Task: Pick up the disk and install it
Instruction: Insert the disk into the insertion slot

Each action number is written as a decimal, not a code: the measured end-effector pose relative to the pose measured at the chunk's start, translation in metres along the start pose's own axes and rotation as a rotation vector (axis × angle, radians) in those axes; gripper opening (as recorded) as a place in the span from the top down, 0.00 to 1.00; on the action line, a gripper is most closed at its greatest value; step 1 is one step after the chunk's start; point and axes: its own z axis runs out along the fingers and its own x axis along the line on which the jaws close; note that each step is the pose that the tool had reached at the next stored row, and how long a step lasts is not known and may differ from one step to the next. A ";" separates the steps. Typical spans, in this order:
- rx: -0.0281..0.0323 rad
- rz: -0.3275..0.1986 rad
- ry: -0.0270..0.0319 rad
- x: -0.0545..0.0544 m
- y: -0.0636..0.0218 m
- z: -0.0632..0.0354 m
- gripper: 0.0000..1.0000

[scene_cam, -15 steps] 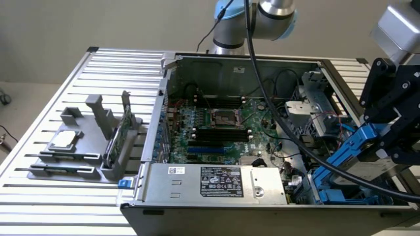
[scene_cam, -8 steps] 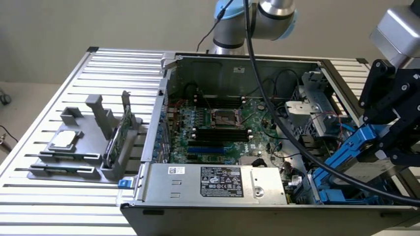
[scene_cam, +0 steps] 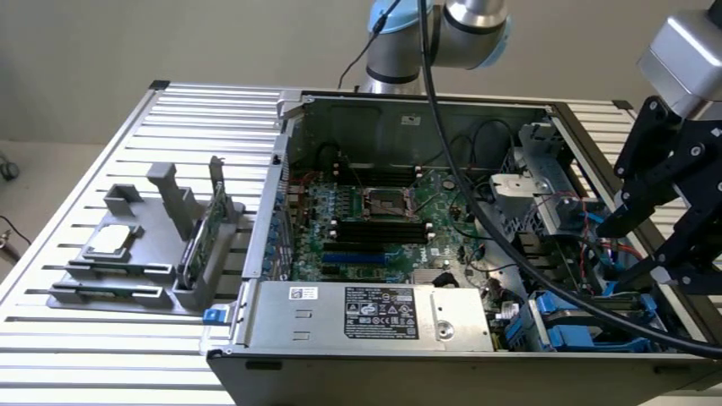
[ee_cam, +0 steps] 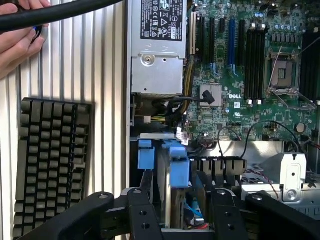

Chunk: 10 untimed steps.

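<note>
Fingers (ee_cam: 146, 192) open, straddling disk (ee_cam: 167, 195) slotted just beside power supply (ee_cam: 156, 60); skewed retreat could snag blue rail (ee_cam: 179, 167), tugging disk out.

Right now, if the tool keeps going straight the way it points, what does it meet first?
The disk, standing on edge in its blue rails, lies right ahead of the tool. Depth is unclear here, so I can't say how close it is.

Disk (ee_cam: 178, 167): bare silver metal, glossy bright blue plastic rails. Gripper (ee_cam: 174, 187): matt black. Table (scene_cam: 113, 355): ribbed pale metal, satin sheen. Computer case (scene_cam: 451, 376): dull grey sheet metal.
</note>
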 end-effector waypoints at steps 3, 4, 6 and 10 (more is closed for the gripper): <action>0.0000 -0.001 -0.0025 0.001 0.0000 0.0000 0.53; -0.0001 -0.001 -0.0029 0.001 0.0000 -0.0001 0.53; -0.0002 -0.002 -0.0033 0.001 -0.0008 0.0001 0.53; 0.0007 -0.009 -0.0030 0.002 -0.0031 0.0060 0.53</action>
